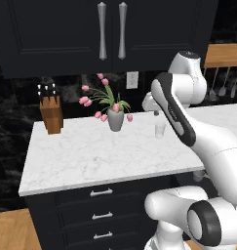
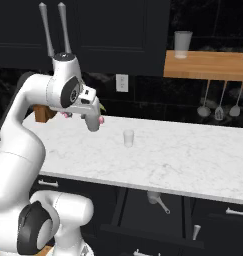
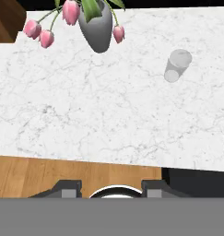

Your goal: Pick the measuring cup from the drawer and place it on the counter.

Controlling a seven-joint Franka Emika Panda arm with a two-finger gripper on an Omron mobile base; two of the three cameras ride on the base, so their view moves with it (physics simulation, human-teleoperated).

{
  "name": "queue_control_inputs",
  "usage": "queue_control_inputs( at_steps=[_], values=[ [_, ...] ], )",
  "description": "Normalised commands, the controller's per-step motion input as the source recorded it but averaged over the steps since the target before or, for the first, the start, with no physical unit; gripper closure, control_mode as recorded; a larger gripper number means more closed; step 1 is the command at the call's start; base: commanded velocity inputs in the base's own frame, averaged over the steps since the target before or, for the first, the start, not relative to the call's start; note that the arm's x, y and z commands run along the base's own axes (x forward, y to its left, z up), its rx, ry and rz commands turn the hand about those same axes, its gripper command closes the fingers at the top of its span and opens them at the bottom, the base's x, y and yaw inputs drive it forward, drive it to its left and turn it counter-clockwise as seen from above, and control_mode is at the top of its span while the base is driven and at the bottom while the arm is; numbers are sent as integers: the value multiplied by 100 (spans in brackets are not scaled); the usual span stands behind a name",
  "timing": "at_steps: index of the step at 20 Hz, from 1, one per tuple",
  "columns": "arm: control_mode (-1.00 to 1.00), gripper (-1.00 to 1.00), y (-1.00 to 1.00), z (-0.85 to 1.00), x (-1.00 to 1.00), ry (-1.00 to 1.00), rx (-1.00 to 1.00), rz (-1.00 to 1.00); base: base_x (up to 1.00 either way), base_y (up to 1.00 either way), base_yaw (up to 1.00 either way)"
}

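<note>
With the measuring cup (image 3: 114, 192) still in the open drawer, the arm should first go and grasp it, then lower it gently onto bare counter (image 3: 109, 115), well clear of the tumbler (image 3: 177, 65)

You're looking down past the finger tips (image 3: 71, 188) at the counter (image 3: 109, 110), white marble w/ faint grey veins, lying beyond them. A pale rounded rim (image 3: 114, 191) sits btwn the two tips, but the gripper (image 3: 112, 189) is open and empty; it's part of the robot's base, far below. Wood floor (image 3: 62, 173) lies just beyond the tips. Far ahead & a bit left: grey vase (image 3: 98, 28) w/ pink tulips (image 3: 39, 32). Ahead-right: translucent tumbler (image 3: 177, 65), standing apart from the vase. Brown block (image 3: 6, 20) at far left corner.
</note>
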Motion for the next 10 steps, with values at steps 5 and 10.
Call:
queue_control_inputs(
  at_steps=[5, 10],
  values=[
    [-100, -100, -15, -1, -19, 0, 0, -3, 0, 0, 0],
    [-100, -100, -93, -9, -29, 7, 2, -3, 0, 0, 0]
  ],
)
